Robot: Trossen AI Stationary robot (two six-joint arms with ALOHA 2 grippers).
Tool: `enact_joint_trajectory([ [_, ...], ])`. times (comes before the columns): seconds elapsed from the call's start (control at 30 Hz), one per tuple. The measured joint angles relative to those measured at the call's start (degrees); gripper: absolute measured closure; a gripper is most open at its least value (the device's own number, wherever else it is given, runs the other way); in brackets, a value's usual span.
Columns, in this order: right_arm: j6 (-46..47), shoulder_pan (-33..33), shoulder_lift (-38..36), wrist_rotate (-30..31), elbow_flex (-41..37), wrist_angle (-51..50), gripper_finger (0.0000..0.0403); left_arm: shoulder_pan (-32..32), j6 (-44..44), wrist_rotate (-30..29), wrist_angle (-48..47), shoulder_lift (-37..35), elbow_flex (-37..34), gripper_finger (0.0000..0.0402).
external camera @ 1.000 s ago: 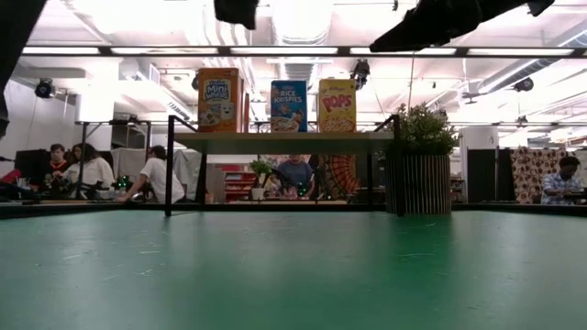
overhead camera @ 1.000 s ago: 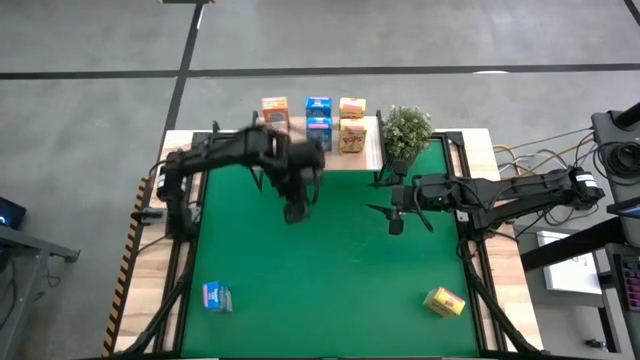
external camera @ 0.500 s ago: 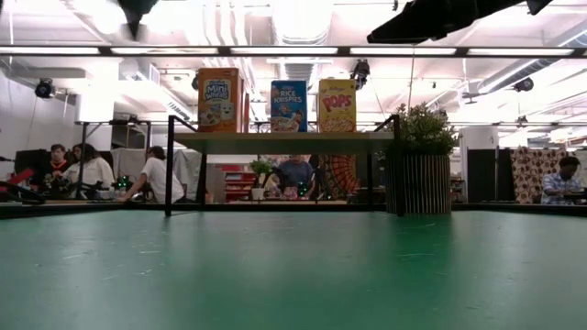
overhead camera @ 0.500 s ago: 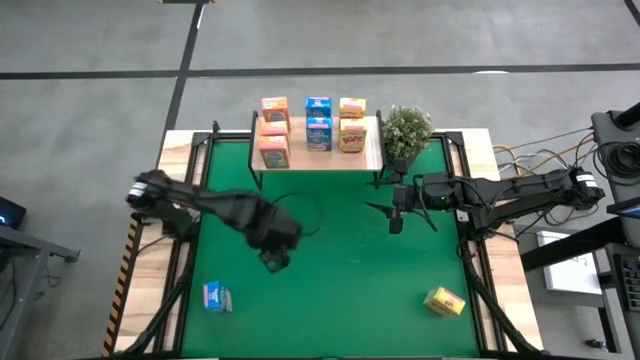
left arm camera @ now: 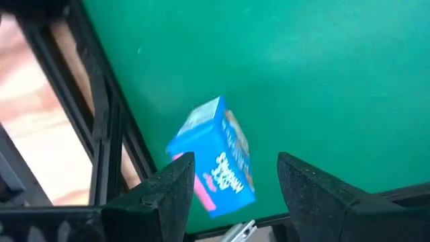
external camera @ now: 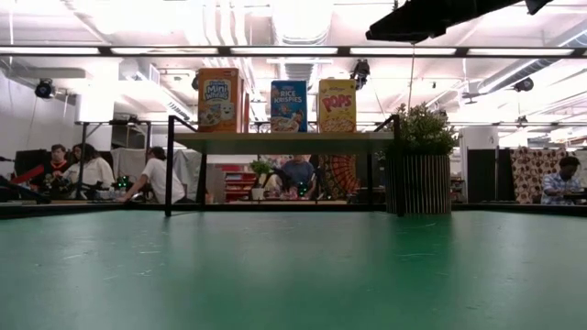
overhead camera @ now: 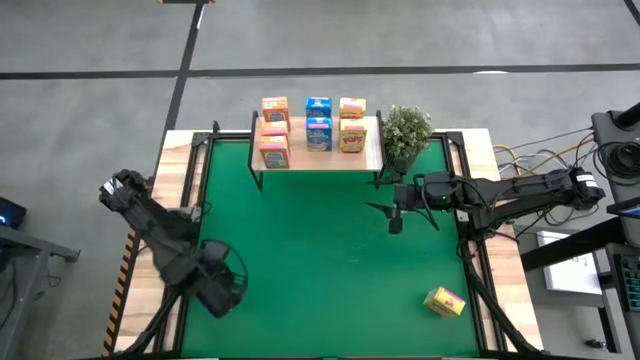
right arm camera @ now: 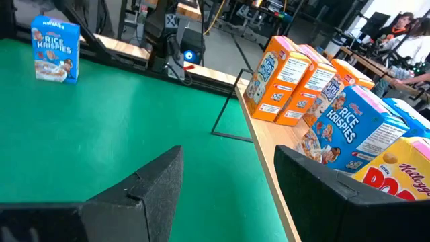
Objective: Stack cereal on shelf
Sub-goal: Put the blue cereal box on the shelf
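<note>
A blue cereal box point(left arm camera: 215, 158) stands on the green mat near the table's near left corner, also seen in the right wrist view as the blue box point(right arm camera: 55, 48). My left gripper point(left arm camera: 236, 165) hangs above it, pointing down and open, a finger on either side and clear of it. In the high view my left gripper point(overhead camera: 217, 288) hides this box. The shelf point(overhead camera: 372, 152) at the far edge carries several orange-pink, blue and yellow boxes point(overhead camera: 319, 132). A yellow box point(overhead camera: 444, 300) lies on the mat at the near right. My right gripper point(overhead camera: 396, 222) hovers open, level, right of the mat's middle.
A potted plant point(overhead camera: 406, 130) stands at the shelf's right end. Black frame rails point(left arm camera: 101, 134) run along the mat's left edge, close to the blue box. People sit in the room behind the table point(external camera: 87, 170).
My left gripper has swept from in front of the shelf toward the table's near left corner. It has come down and rolled about its own axis, and now hangs over the blue box. Its fingers have stayed open.
</note>
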Motion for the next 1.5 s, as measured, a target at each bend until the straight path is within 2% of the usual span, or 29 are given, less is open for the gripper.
enact_joint_trajectory([
  [0.13,1.52,0.02,0.01,-0.11,0.0,0.85,0.0179,-4.48,-9.01,-0.16,0.5,0.73,-0.54,0.0202],
  [0.37,3.8,0.04,0.08,-4.29,0.0,0.67,0.0179,-9.43,-16.53,-0.24,1.23,4.95,-0.54,0.0183],
  [0.67,4.88,0.15,1.33,-4.74,0.0,0.46,0.0179,-11.03,-18.38,-0.23,1.37,9.01,-0.54,0.018],
  [0.93,4.88,0.15,2.12,-4.74,0.0,0.63,0.0179,-11.28,-20.5,-4.82,1.5,9.42,-0.54,0.018],
  [1.27,4.77,0.15,2.25,-4.74,0.0,0.57,0.0179,-11.27,-21.54,-5.26,1.76,9.42,-0.61,0.0179],
  [1.5,4.68,0.15,2.25,-4.74,0.0,0.59,0.0179,-11.91,-21.67,-5.09,2.91,9.42,-0.61,0.0136],
])
